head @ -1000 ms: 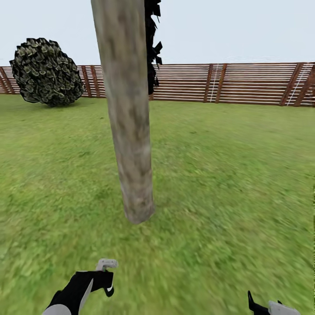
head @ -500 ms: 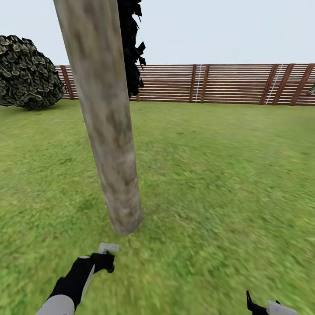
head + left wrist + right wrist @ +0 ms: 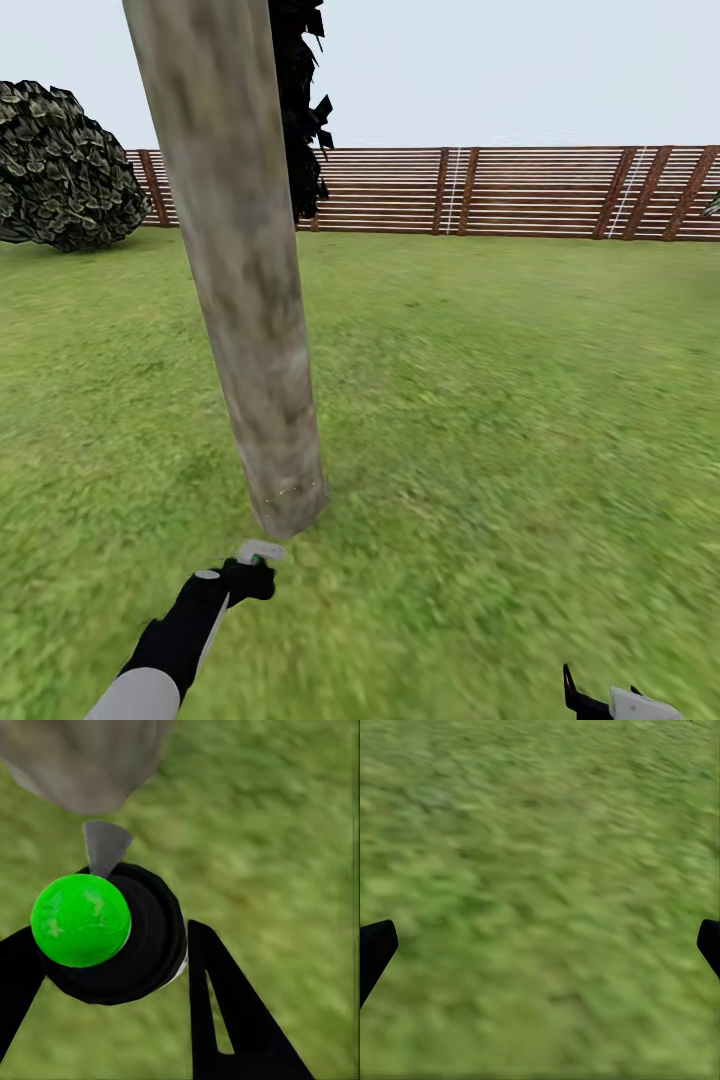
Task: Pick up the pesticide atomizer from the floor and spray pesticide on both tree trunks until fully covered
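- Grass (image 3: 520,420) fills the lower frame, with a slatted brown fence (image 3: 520,190) across the back and pale sky above.
- Round leafy bush (image 3: 60,165) sits at upper left by the fence; a dark thin tree (image 3: 300,110) shows just behind the trunk.
- Thick grey-beige trunk (image 3: 245,270) runs from the top edge down to left of centre, leaning in the head view.
- Left gripper (image 3: 250,578), bottom left, is clamped around the atomizer (image 3: 101,926); its green cap faces the wrist camera and the grey nozzle (image 3: 260,550) points at the trunk base, near it.
- Right gripper (image 3: 540,945), at the bottom right corner of the head view, is spread wide over grass, holding nothing.
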